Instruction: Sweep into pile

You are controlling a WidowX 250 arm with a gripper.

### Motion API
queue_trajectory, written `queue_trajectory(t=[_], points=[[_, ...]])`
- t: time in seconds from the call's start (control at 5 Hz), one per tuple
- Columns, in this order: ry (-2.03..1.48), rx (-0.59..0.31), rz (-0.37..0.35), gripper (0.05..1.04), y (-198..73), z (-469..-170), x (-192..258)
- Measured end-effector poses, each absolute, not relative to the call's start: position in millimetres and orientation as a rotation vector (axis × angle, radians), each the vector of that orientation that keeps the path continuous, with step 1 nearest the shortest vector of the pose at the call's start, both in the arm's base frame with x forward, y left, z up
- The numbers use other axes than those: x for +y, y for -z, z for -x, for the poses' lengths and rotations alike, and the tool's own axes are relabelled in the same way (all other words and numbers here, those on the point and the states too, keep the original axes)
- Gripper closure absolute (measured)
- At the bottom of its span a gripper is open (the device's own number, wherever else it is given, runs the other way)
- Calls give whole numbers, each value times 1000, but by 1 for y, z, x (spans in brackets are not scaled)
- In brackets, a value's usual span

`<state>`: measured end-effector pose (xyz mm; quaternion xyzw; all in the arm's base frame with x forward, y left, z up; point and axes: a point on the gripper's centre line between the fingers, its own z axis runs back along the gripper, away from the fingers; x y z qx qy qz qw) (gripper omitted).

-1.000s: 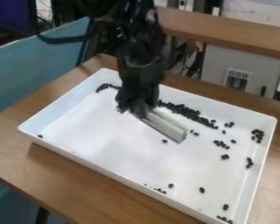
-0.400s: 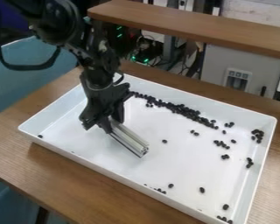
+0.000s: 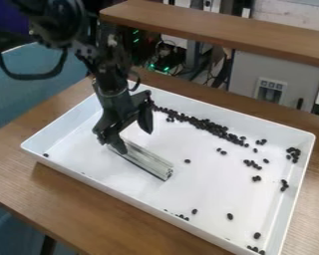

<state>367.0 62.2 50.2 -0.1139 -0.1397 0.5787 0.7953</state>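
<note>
the black gripper (image 3: 134,142) hangs over the white tray (image 3: 212,187), a little toward 10 o'clock of the tray's middle, at the end of an arm that comes in from 11 o'clock. its fingers are spread apart and released, with nothing clenched between them. one finger overlaps the upper end of the silvery bar (image 3: 147,162); whether it touches the bar i cannot tell. the other points down, to the 1 o'clock side of that end. the bar lies on the tray floor, just to the 9 o'clock side of the middle, its length running from 10 toward 4.

the main pile of dark beans (image 3: 212,127) makes a long band near the far wall, from about 11:30 round to 2:30. two beans sit between that band and the middle, and a single one lies near the middle, beside the bar. small groups are scattered around 3 o'clock, some by the wall. more beans lie between 4:30 and 6, a few against the near wall, and one sits alone at 9.

the tray rests on a wooden table (image 3: 19,172). a wooden shelf (image 3: 222,31) stands beyond at 1 o'clock.
</note>
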Motion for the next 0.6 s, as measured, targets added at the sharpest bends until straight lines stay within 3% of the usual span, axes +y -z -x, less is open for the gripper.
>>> queue_trajectory(t=[0.2, 0.4, 0.6], points=[[-1201, -177, 249, 79, -65, -384, 64], [-1009, -110, 153, 83, -80, -415, 82], [-744, -109, 0, 83, -95, -437, 81]])
